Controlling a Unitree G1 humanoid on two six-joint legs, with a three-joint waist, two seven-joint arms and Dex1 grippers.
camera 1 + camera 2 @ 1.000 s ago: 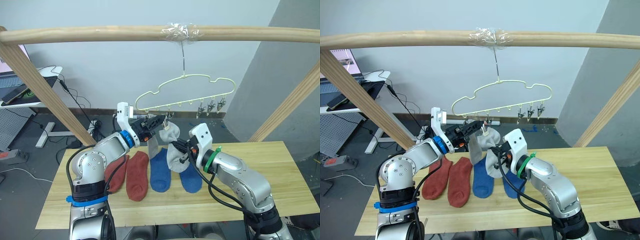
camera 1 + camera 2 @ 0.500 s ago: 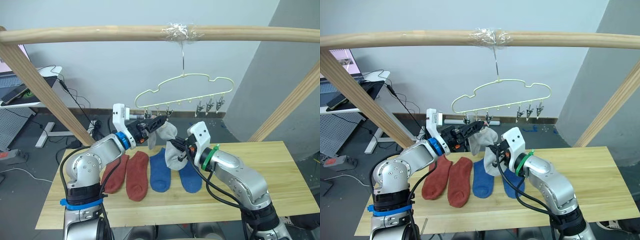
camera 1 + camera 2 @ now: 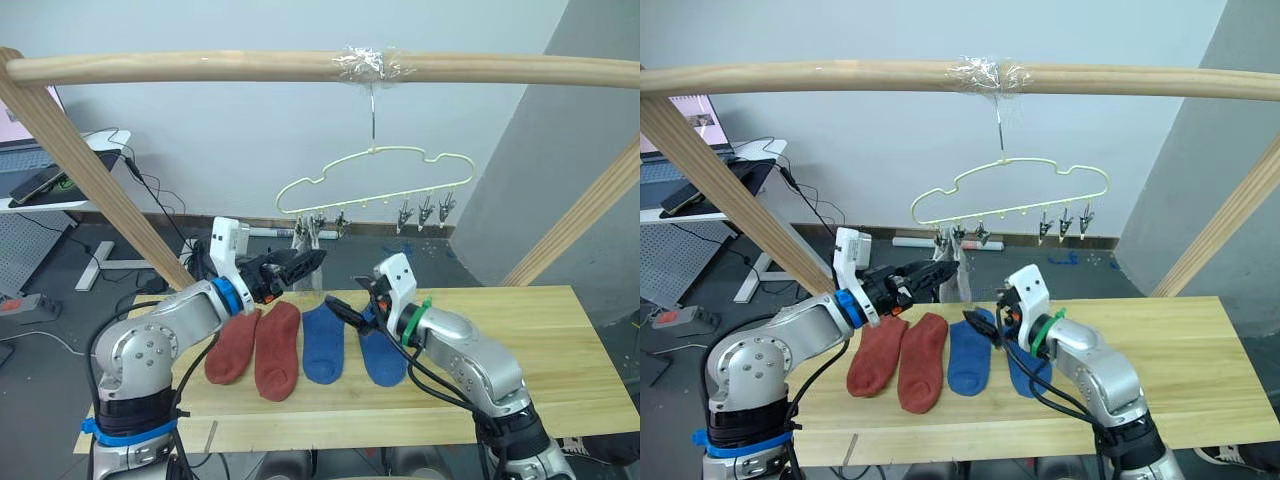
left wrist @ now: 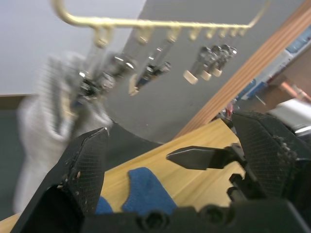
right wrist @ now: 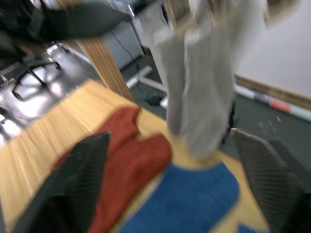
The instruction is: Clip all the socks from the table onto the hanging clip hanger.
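Observation:
The pale yellow-green clip hanger (image 3: pixel 375 168) hangs by its hook from the wooden pole (image 3: pixel 200 68). Two light grey socks (image 5: pixel 204 73) hang from its leftmost clips (image 4: pixel 104 80), just behind my left gripper (image 3: pixel 308 264). That gripper is open and empty, a little below the clips. My right gripper (image 3: pixel 345 295) is also open and empty, low over the blue socks. On the table (image 3: pixel 560 340) lie two rust-red socks (image 3: pixel 232 345) (image 3: pixel 277 345) and two blue socks (image 3: pixel 323 345) (image 3: pixel 385 355), side by side.
Three free clips (image 3: pixel 425 210) hang toward the hanger's right end. Slanted wooden struts (image 3: pixel 95 170) (image 3: pixel 590 210) hold the pole at both sides. A desk with a laptop (image 3: pixel 40 185) and floor cables stand behind at left. Bare tabletop lies to the right.
My right gripper has opened and let go of the grey sock, which now hangs from the hanger. The left gripper opened too. The left gripper drew back a little.

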